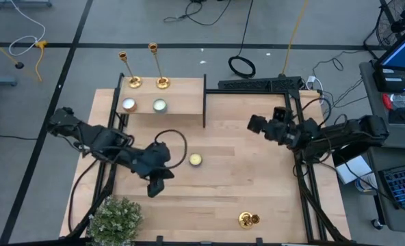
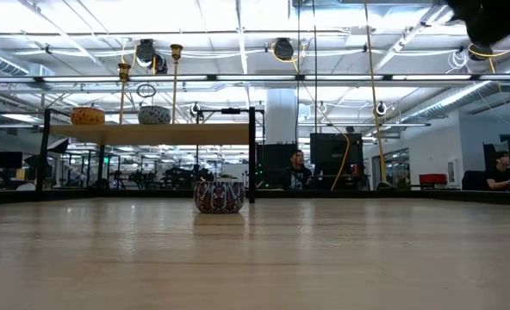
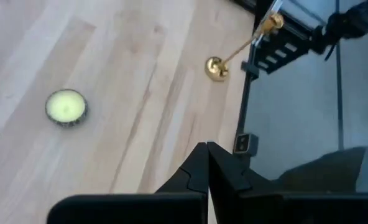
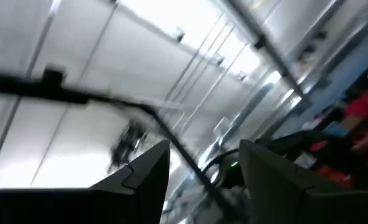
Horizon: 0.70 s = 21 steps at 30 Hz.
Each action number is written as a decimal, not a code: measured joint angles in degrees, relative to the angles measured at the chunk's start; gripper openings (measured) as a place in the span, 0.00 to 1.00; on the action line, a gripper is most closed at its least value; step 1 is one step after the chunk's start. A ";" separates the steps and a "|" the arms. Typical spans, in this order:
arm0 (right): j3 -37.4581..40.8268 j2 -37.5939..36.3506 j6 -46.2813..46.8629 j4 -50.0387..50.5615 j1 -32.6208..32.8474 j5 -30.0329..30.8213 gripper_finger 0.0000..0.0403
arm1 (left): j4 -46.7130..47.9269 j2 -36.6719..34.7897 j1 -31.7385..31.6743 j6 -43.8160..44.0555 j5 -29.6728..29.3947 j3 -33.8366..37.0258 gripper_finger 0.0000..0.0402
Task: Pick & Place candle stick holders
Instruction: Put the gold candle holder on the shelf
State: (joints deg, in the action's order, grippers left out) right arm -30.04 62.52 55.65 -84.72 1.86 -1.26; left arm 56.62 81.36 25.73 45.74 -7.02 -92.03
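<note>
The wood bench [image 1: 257, 178] has 1 gold candle stick holder [image 1: 248, 219] near its front. The left claw [image 1: 154, 189] is closed with nothing in it. The right claw [image 1: 256, 124] is open, up in the air.

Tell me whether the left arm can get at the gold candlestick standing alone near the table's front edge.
Probably yes. The shiny gold candlestick stands alone on bare wood, nothing between it and the shut, empty left gripper. The small yellow tealight lies off that path, and the right gripper hangs far back.

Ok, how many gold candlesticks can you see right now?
3. Two stand side by side on the raised shelf at the table's far edge, left one and right one. The third candlestick is on the table near the front edge.
</note>
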 joint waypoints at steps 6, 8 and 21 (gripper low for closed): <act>-13.33 -0.24 -10.50 28.52 8.50 -6.35 0.48 | -0.13 -0.08 6.11 5.36 -5.24 0.00 0.00; -16.76 -0.24 -13.58 40.59 11.49 -4.93 0.48 | 0.10 -0.01 8.73 7.82 -8.05 0.00 0.01; -21.66 -1.80 15.10 81.83 28.25 5.64 0.48 | -0.58 2.86 26.53 22.99 -33.45 0.02 0.02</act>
State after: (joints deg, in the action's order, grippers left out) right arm -51.70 60.73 70.75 -2.89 30.11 4.38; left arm 56.05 84.22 52.26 68.73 -40.46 -92.01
